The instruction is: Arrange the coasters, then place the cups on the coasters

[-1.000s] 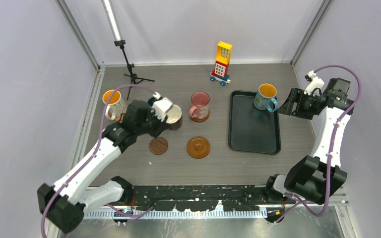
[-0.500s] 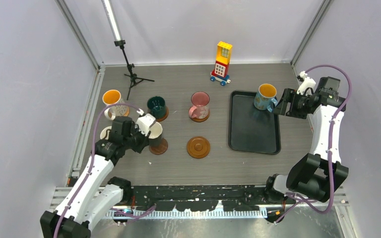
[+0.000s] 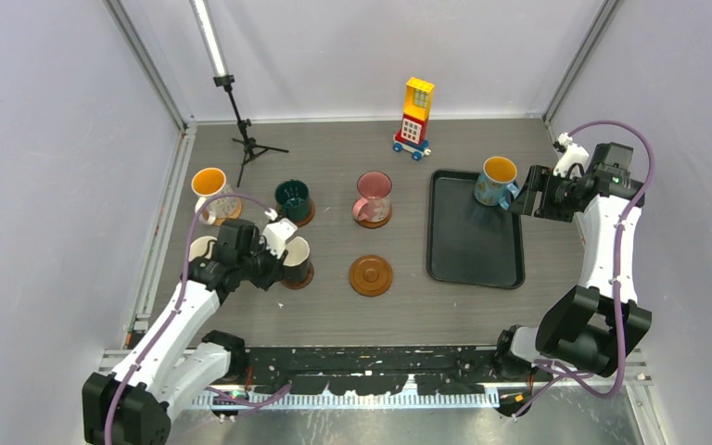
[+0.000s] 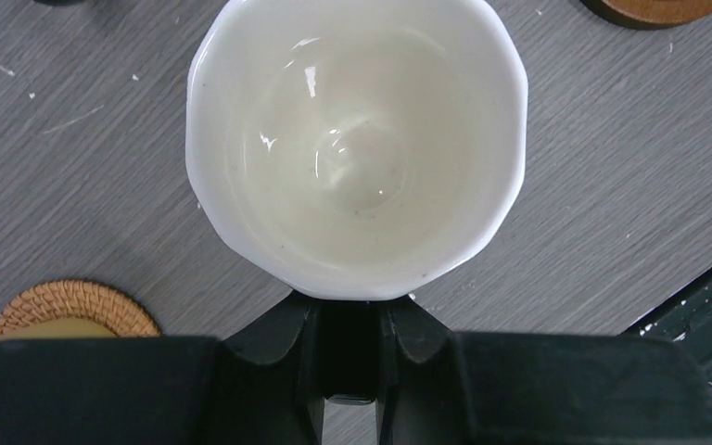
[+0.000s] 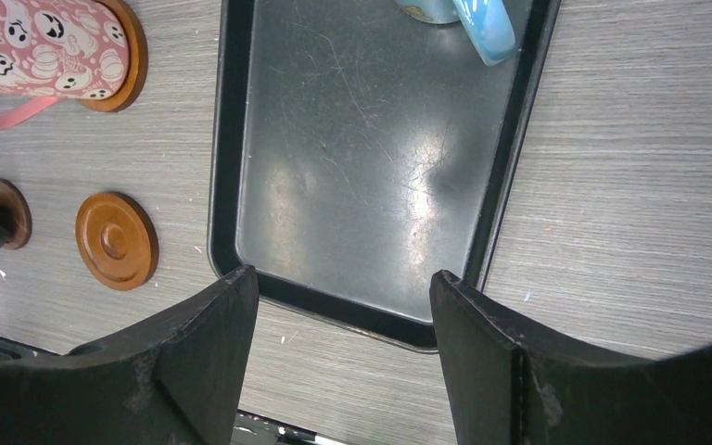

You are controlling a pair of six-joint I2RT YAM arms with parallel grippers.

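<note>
My left gripper (image 3: 276,256) is shut on the handle of the cream and black cup (image 3: 296,260), which is at the dark coaster (image 3: 298,278); whether it rests there I cannot tell. The left wrist view looks down into this cup (image 4: 357,139) with the left gripper (image 4: 349,306) beneath its rim. The orange-inside white cup (image 3: 209,184), dark green cup (image 3: 291,197) and pink cup (image 3: 372,193) each stand on a coaster. A pale yellow cup (image 3: 202,247) peeks out behind my left arm. One brown coaster (image 3: 371,275) lies bare. My open right gripper (image 3: 527,201) hovers beside the blue cup (image 3: 498,180).
The blue cup stands in the far corner of a black tray (image 3: 477,250). A yellow-red toy block tower (image 3: 415,116) and a small black tripod (image 3: 246,139) stand at the back. Through the open right gripper (image 5: 343,278) I see the tray (image 5: 362,176).
My left arm carried the cream and black cup from beside the green cup forward to the dark coaster. The right gripper shifted slightly toward the blue cup, then held still.
</note>
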